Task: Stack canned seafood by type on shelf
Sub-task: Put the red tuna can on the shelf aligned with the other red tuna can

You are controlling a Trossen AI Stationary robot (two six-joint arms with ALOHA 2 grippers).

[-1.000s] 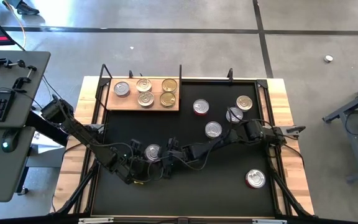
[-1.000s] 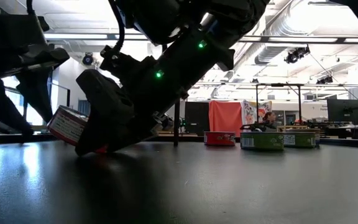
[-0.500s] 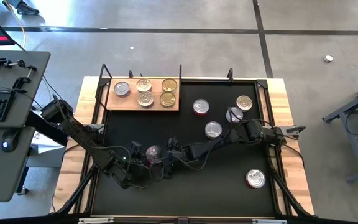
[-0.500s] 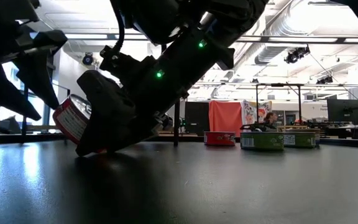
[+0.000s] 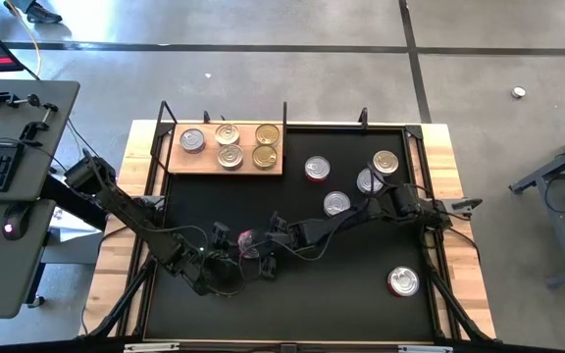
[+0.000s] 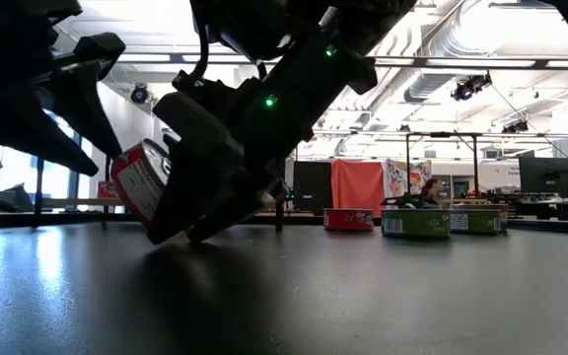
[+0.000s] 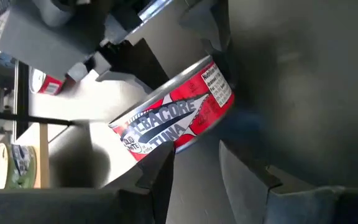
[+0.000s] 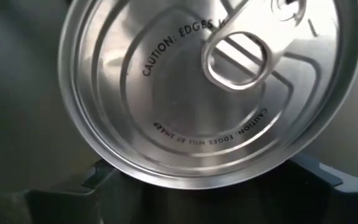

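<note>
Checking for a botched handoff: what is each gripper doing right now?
Left gripper: beside the tilted red tuna can; a grip cannot be told.
Right gripper: closed on that can, lid facing its camera.

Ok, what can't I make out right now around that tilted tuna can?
- High view: tuna can mostly covered by left tool and right tool.
- Right wrist view: its lid fills the picture, hiding the table.
- Cans on shelf: labels too small, high view.
</note>
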